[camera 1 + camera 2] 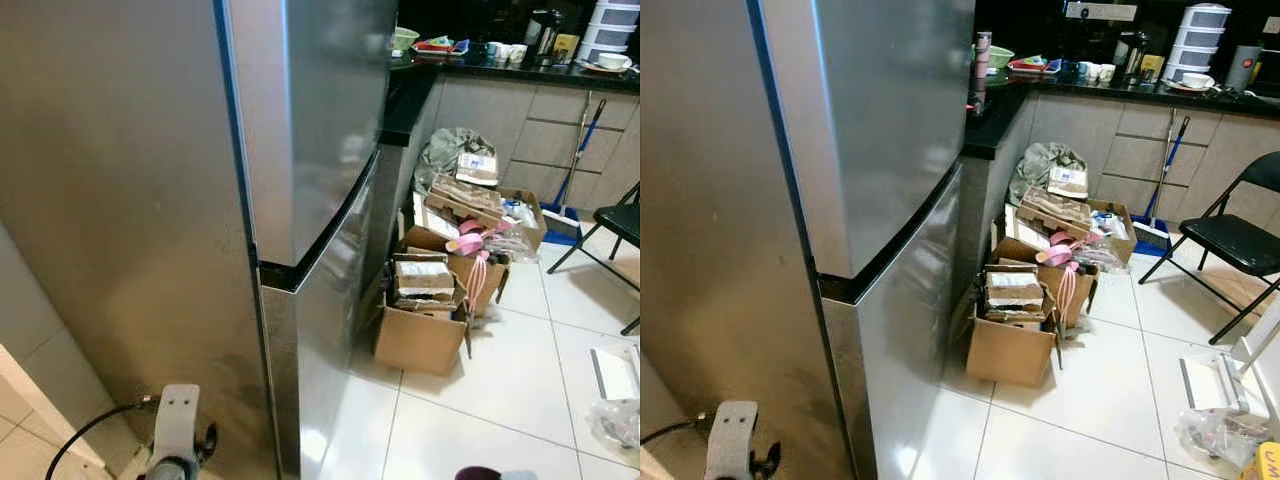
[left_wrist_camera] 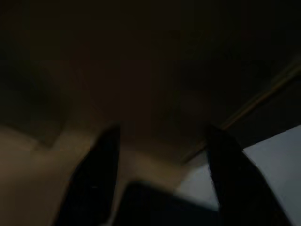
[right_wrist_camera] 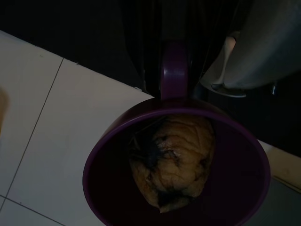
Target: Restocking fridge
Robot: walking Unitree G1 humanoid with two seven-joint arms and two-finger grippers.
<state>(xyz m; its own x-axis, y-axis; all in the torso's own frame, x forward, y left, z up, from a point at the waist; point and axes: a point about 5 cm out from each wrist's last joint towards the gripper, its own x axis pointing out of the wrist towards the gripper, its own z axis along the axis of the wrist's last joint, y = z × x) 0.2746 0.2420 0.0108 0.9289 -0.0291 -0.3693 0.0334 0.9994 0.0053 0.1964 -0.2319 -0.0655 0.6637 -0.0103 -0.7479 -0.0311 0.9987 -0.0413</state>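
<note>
While facing the fridge (image 1: 150, 200), right end effector carries purple bowl (image 3: 176, 165).

Fridge (image 1: 150, 200): I see brushed steel with a soft sheen and smudges.
Floor tiles (image 1: 480, 410): glossy white ceramic.
Boxes (image 1: 420, 340): matt brown cardboard, creased.
Counter (image 1: 1120, 90): polished black stone.
Purple cup (image 3: 176, 165): smooth plastic holding a wrinkled, dull item.
Chair (image 1: 1230, 240): matt black metal.

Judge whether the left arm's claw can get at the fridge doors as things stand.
Probably yes. The left claw is open and holds nothing, low beside the fridge, whose doors are shut, with nothing between them. The right arm carries a purple cup.
</note>
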